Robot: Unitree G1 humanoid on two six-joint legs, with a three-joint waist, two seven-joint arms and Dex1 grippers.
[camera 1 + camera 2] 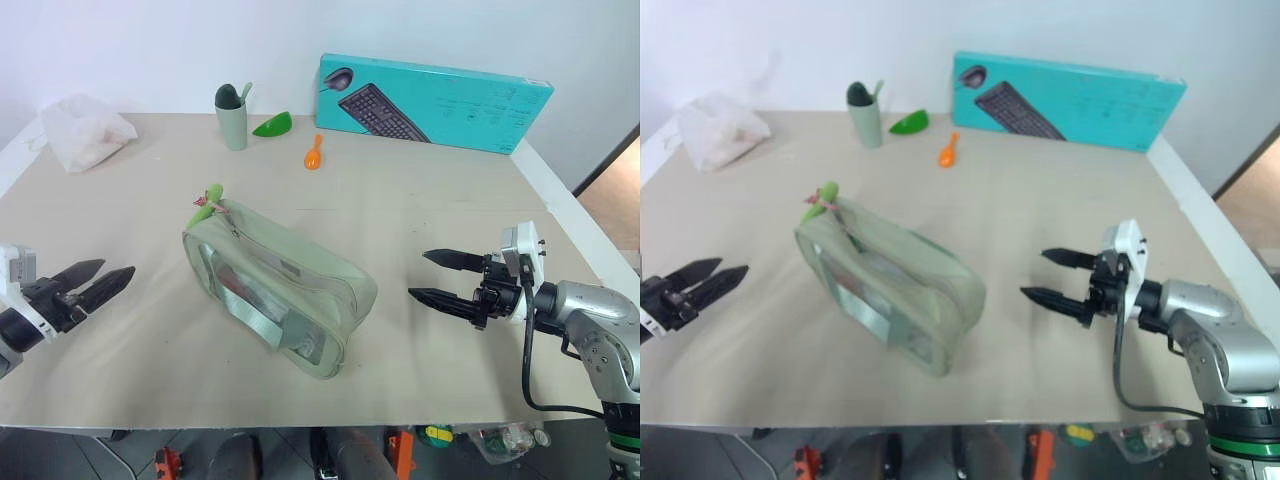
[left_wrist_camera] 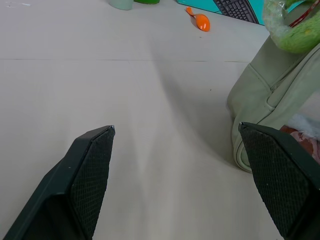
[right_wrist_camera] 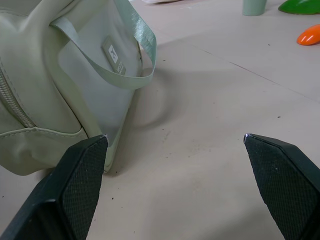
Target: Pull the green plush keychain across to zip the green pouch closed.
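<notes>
The green pouch [image 1: 278,290] lay at the centre of the frame on the beige table [image 1: 430,200], set diagonally from upper left to lower right, its clear panel facing the lower left. The green plush keychain [image 1: 207,202] sat at the pouch's upper-left end, at the zipper's end there. The left gripper [image 1: 98,282] stood at the left edge of the frame, its fingers parted and holding nothing, well apart from the pouch. The right gripper [image 1: 432,277] stood at the right of the frame, its fingers spread wide and empty, pointing toward the pouch's lower-right end without touching it. Along the upper part of the frame were a white plastic bag [image 1: 84,131], a pale green cup [image 1: 232,116], a glossy green leaf-shaped piece [image 1: 273,125], an orange spoon [image 1: 313,153] and a teal keyboard box [image 1: 432,101].
</notes>
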